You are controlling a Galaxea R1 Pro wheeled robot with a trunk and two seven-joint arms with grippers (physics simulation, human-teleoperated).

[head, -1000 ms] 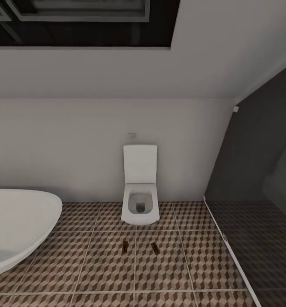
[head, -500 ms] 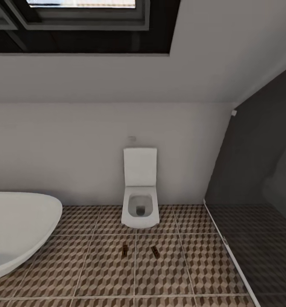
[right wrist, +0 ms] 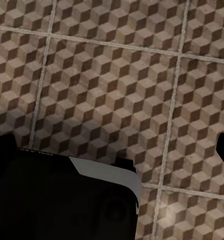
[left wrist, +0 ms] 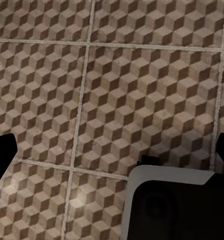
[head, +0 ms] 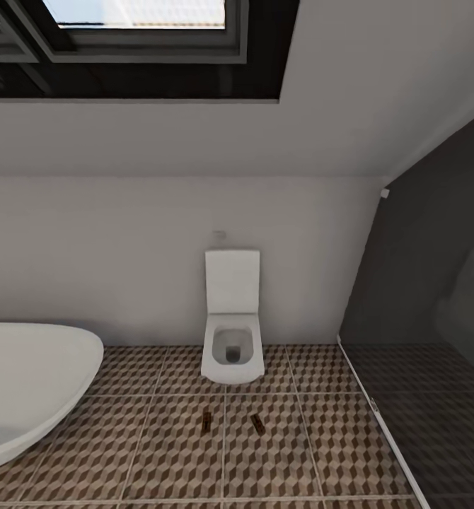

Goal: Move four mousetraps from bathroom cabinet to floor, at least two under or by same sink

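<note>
Two mousetraps lie on the bathroom floor (head: 159,452) in front of the toilet: one mousetrap (head: 206,422) to the left and one mousetrap (head: 257,424) to the right, a short gap apart. Both are small brown boards. The cabinet and the bathroom sink are out of view. My left gripper (left wrist: 114,150) hangs open over the cube-patterned floor (left wrist: 142,80), its dark fingertips (left wrist: 2,152) at the picture's two sides with nothing between them. My right gripper (right wrist: 114,147) is open too, above the same tiles (right wrist: 117,75).
A white toilet (head: 231,339) stands against the far wall. The oval white bathtub (head: 25,382) is at the left. At the right, a dark shower floor (head: 435,424) lies behind a glass partition. A dark-framed window (head: 134,28) is overhead. My robot base (left wrist: 182,205) is below the grippers.
The head camera has tilted up a little, so more window shows and the toilet and mousetraps sit lower in the picture. The things themselves have not moved.
</note>
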